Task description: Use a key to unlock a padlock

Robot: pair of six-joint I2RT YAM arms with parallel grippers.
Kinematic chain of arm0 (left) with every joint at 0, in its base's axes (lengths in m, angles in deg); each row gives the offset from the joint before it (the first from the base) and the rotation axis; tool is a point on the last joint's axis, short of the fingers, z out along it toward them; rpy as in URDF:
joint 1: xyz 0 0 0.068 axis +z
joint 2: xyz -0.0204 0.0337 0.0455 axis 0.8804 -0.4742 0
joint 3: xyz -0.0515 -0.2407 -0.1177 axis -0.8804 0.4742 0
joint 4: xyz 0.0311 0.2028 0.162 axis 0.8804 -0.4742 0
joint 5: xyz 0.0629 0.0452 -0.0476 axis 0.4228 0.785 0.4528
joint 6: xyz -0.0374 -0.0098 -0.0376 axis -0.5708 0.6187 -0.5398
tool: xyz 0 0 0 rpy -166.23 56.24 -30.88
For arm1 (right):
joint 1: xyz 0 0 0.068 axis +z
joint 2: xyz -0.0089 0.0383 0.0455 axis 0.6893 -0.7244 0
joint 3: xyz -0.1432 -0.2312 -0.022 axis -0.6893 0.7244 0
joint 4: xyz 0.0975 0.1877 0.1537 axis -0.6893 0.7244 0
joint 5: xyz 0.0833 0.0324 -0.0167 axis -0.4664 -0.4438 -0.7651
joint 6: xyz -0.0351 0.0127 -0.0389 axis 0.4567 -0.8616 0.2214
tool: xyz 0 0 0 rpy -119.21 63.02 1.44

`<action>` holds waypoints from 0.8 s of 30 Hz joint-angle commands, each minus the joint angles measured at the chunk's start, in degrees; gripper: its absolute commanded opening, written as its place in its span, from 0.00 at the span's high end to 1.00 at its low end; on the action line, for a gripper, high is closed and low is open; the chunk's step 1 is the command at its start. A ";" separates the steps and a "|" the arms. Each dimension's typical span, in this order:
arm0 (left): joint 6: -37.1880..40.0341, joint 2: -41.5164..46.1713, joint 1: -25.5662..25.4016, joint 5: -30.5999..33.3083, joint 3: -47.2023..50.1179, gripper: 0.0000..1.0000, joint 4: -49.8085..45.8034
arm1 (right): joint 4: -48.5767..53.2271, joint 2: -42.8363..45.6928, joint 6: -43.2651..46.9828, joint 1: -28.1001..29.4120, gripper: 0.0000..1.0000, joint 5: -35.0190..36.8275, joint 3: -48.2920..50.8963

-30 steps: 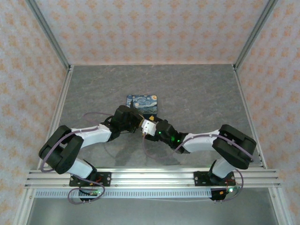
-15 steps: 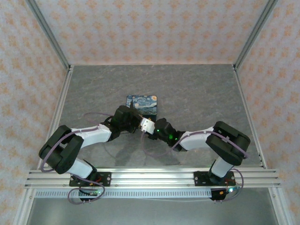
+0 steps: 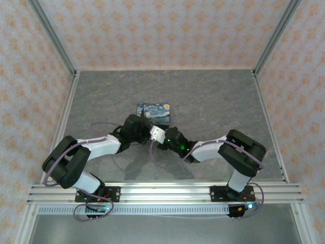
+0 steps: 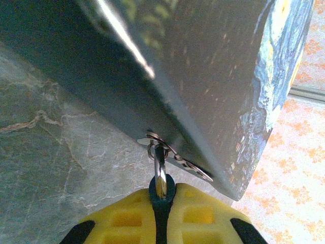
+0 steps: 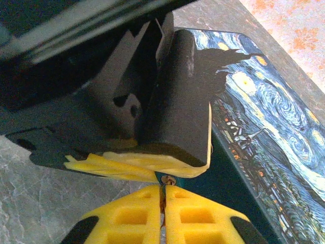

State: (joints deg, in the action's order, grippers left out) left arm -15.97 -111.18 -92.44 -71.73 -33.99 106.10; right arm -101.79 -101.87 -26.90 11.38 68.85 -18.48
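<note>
Left wrist shows left fingers [image 4: 122, 219] pinching dark, silver-looped padlock [image 4: 161, 183]; right fingers [image 5: 127, 218] closed.

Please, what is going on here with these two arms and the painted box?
Both arms meet at the painted tin. The left gripper is shut on the small dark padlock, whose silvery loop hangs from a ring at the tin's edge. The right gripper is shut too, close beside the left one's fingers, with a tiny metal piece at its tips, perhaps the key.
</note>
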 commanded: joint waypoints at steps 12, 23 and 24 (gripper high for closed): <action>0.30 0.07 -0.68 -0.80 -1.97 0.94 0.45 | -4.26 1.11 -12.86 -2.87 1.00 0.45 0.03; 0.07 -0.80 -1.28 -0.44 -2.76 0.94 0.84 | -4.89 1.80 -27.93 -3.96 1.00 -0.02 -0.71; 0.11 -0.95 -1.35 -0.45 -2.83 0.94 1.01 | -4.83 1.76 -28.73 -4.20 1.00 -0.02 -0.67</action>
State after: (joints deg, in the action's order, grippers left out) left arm -16.01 -111.56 -92.44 -70.44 -35.39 106.65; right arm -103.50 -101.36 -50.13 8.87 66.23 -18.46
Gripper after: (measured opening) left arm 0.101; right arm 0.043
